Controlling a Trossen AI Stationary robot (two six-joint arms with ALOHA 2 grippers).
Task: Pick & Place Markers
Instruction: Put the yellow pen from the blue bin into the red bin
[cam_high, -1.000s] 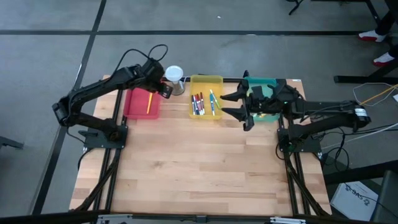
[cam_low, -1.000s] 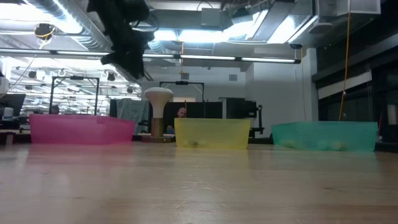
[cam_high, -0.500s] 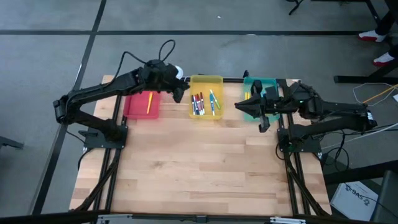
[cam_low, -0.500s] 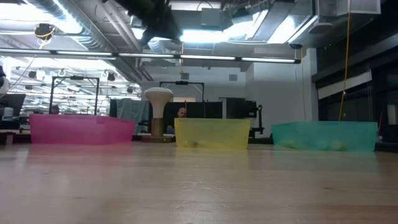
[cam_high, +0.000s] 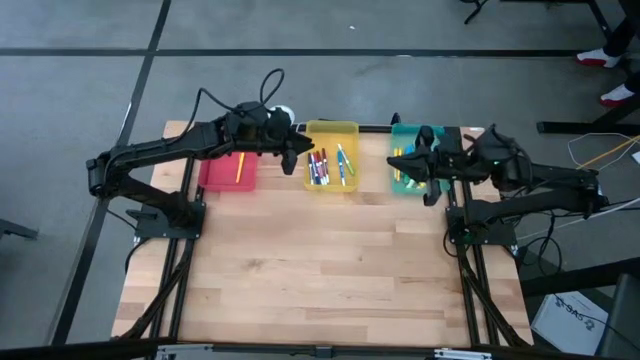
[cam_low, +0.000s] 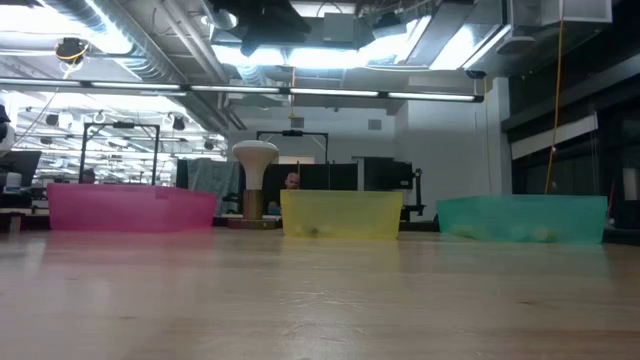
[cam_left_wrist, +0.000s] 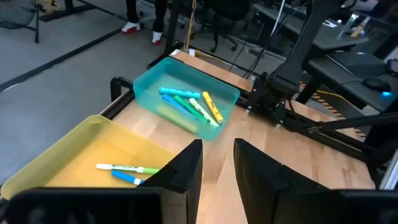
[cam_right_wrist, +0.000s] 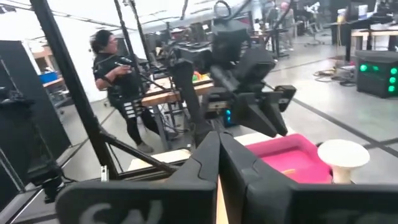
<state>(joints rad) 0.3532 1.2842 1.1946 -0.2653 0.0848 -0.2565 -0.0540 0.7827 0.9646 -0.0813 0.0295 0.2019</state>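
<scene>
Several markers (cam_high: 324, 165) in red-white, blue and green lie in the yellow tray (cam_high: 350, 128). One orange marker (cam_high: 240, 166) lies in the red tray (cam_high: 212, 170). Green, blue and yellow markers (cam_left_wrist: 191, 106) lie in the teal tray (cam_left_wrist: 144, 87). My left gripper (cam_high: 303, 152) hangs high over the yellow tray's left edge. Its fingers (cam_left_wrist: 186, 168) stand a little apart, with nothing between them. My right gripper (cam_high: 398, 166) hovers over the teal tray, shut, its fingers (cam_right_wrist: 208, 155) together. I see nothing between them.
A white-topped hourglass-like object (cam_low: 254, 180) stands at the far edge between the red and yellow trays. All three trays line the far edge, with bare wood (cam_high: 320, 270) toward the near edge. A person (cam_right_wrist: 118, 74) stands in the room beyond the table.
My left gripper has swung from over the red tray toward the table's right, to the yellow tray's left edge. My right gripper has shut from wide open and drawn back toward the right, over the teal tray.
</scene>
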